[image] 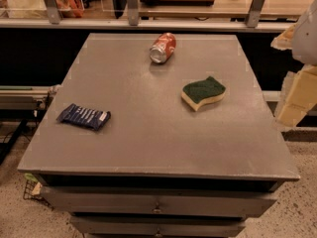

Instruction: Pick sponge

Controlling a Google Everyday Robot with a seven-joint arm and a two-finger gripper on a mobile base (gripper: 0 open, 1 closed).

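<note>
On the grey cabinet top [148, 148], right of centre: the sponge [203, 93] lies flat, dark green scouring side up, with the pale yellow foam base showing along its near edge and a wavy outline. It sits apart from the other items. A red soda can [163, 47] lies on its side toward the far edge, silver end facing the camera, well apart from the sponge. A dark blue snack wrapper [84, 116] lies flat near the left edge, well apart from both. The gripper [296, 95] is at the right border of the view, off the cabinet's right side and partly cut off. It shows as pale cream parts under a white arm segment [308, 31], well away from the sponge, off to its right. Its fingers are apart. Two drawer fronts [158, 205] sit below the top, with a speckled floor [292, 217] around the cabinet.
</note>
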